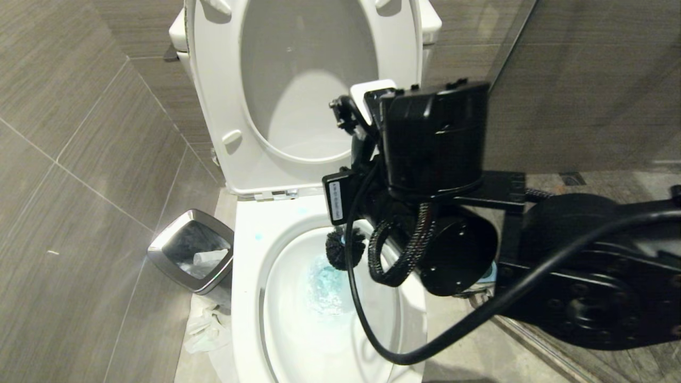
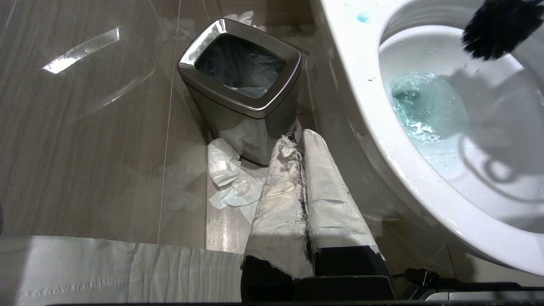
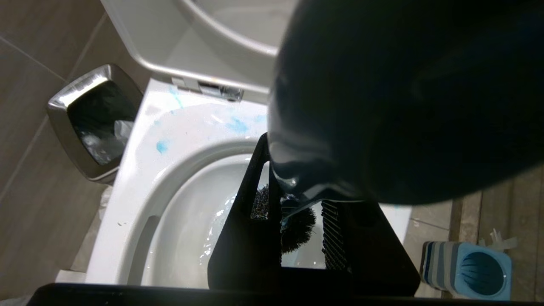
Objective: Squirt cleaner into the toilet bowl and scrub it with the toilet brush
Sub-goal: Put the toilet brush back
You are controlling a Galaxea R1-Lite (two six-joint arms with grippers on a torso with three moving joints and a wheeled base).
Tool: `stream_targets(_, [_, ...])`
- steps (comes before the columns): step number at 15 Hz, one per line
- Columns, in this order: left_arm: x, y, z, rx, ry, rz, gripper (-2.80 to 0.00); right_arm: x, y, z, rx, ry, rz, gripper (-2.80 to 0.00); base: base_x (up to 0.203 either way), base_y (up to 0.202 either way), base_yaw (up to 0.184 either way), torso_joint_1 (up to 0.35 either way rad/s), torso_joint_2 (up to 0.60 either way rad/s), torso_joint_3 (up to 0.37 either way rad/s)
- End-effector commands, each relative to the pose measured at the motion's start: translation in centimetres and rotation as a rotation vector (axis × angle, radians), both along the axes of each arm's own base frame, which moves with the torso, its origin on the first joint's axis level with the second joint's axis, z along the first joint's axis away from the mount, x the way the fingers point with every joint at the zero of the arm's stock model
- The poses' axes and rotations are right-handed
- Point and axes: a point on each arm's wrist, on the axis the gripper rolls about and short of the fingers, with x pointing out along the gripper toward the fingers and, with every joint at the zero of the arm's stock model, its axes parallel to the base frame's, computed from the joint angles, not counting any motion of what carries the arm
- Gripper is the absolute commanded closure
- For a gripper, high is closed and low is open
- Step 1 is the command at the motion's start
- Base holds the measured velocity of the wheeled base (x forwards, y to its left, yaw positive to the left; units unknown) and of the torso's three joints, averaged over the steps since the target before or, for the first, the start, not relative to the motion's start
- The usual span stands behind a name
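The toilet bowl (image 1: 250,276) stands open with seat and lid raised, and teal-blue foamy water (image 1: 324,282) lies in its basin. My right arm (image 1: 436,143) reaches over the bowl from the right. In the right wrist view my right gripper (image 3: 297,187) is shut on the dark handle of the toilet brush. The dark brush head (image 1: 345,247) hangs inside the bowl, just above the water, also visible as the brush head (image 3: 295,227). My left gripper (image 2: 299,140), wrapped in white tape, is shut and empty beside the bowl rim (image 2: 361,110). The cleaner is out of view.
A steel-rimmed square bin (image 1: 191,250) stands on the floor left of the toilet, with crumpled white paper (image 2: 225,174) at its foot. The striped blue brush holder (image 3: 467,267) sits on the floor right of the bowl. Blue splashes mark the rim (image 3: 161,146).
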Motion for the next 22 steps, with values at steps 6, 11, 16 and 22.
stream_targets(6, [0.0,0.0,0.0,0.0,0.0,0.001,0.0,-3.7,-9.6,7.3,0.091,-0.058,-0.048,0.0,0.0,0.0,0.0,0.0,0.0,0.0])
stream_targets(11, [0.0,0.0,0.0,0.0,0.0,0.001,0.0,-1.9,-15.4,7.3,0.025,-0.012,-0.235,0.0,0.0,0.0,0.0,0.0,0.0,0.0])
stream_targets(16, [0.0,0.0,0.0,0.0,0.0,0.002,0.0,2.2,-20.6,4.2,-0.02,0.076,-0.393,0.0,0.0,0.0,0.0,0.0,0.0,0.0])
stream_targets(22, [0.0,0.0,0.0,0.0,0.0,0.002,0.0,7.9,-23.7,-3.2,-0.005,0.104,-0.446,0.0,0.0,0.0,0.0,0.0,0.0,0.0])
